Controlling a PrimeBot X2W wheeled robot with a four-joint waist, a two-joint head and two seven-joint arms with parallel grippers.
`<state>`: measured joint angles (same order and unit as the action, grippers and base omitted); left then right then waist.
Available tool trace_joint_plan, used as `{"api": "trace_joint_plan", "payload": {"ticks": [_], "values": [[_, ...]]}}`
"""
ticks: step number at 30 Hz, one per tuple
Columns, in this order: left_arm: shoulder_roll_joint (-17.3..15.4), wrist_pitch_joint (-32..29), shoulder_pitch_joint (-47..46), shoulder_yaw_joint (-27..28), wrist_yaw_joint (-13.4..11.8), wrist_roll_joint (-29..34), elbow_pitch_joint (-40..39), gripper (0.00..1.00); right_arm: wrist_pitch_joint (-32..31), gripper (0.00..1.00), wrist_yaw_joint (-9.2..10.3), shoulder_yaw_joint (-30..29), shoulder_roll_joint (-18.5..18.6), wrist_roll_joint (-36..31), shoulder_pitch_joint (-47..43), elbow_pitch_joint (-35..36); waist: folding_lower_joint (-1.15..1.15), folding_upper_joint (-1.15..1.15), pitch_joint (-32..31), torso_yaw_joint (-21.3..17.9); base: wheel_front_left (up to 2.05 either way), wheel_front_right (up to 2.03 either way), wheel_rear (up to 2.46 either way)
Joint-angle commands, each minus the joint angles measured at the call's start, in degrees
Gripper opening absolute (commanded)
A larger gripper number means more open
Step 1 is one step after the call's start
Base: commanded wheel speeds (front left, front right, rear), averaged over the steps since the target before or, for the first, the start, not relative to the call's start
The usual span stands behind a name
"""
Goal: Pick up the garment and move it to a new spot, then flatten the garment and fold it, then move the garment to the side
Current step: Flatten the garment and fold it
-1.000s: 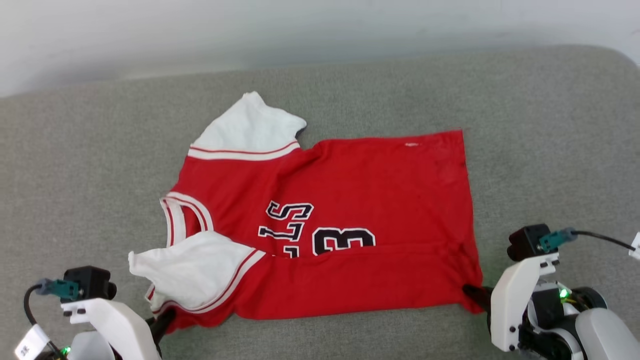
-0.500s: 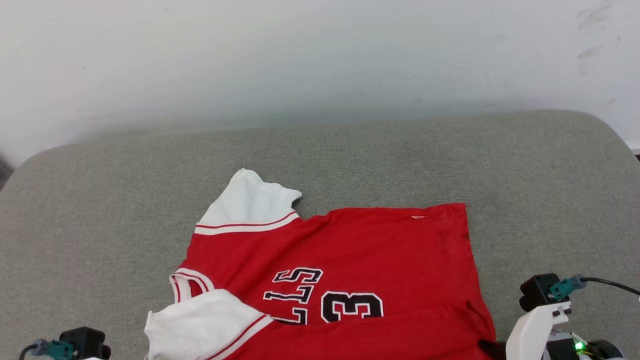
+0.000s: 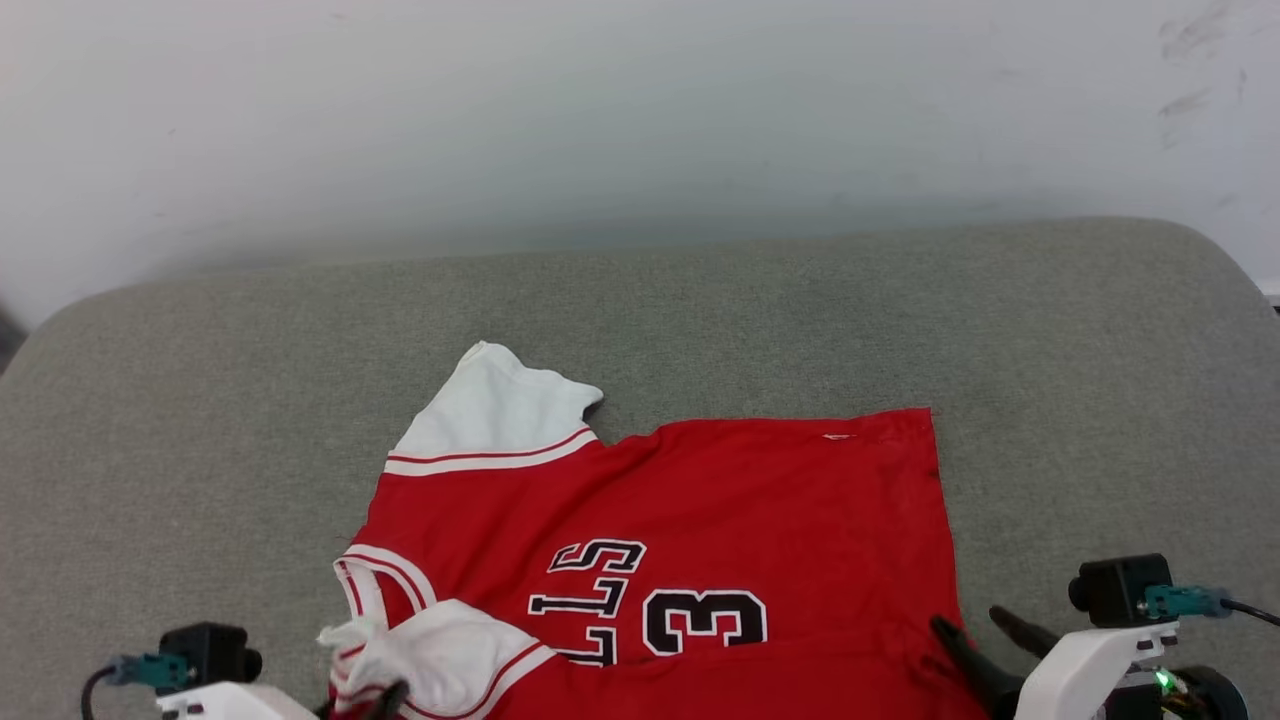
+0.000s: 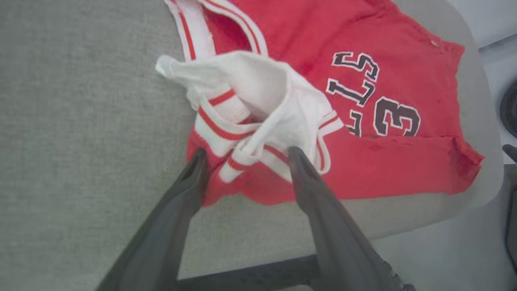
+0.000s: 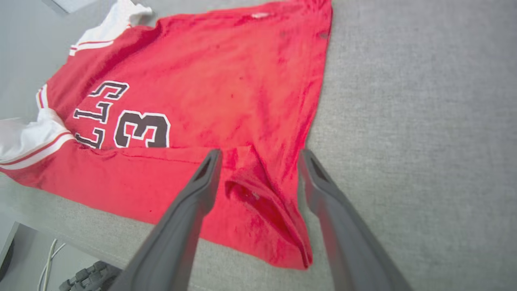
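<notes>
two grippers, both apart and holding nothing: left gripper (image 4: 247, 154) straddling the bunched sleeve (image 4: 258, 89), right gripper (image 5: 260, 155) straddling the hem corner (image 5: 266, 210) of the shirt (image 3: 700, 520); folding step judged underway, next likely needing a fresh grip for another fold.

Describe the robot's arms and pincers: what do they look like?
The left gripper and right gripper each have two long, dark grey, tapering fingers. The wrists wear white shells topped by a black camera block with a teal plug and black cable. A green light glows on the right.
</notes>
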<state>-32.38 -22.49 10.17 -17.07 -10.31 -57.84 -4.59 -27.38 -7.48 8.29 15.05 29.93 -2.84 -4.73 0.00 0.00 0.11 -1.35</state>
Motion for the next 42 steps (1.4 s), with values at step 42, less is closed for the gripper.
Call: {"api": "trace_joint_plan", "payload": {"ticks": [42], "values": [[-7.87, -25.55, -56.50, -4.61, 5.66, 9.93, 33.69, 1.00, 27.23, 1.00, -0.01, -1.80, -11.71, -11.68, 16.84, 6.10, 0.00, 0.00, 24.15, -17.51, 0.00, 0.00, 0.00]]}}
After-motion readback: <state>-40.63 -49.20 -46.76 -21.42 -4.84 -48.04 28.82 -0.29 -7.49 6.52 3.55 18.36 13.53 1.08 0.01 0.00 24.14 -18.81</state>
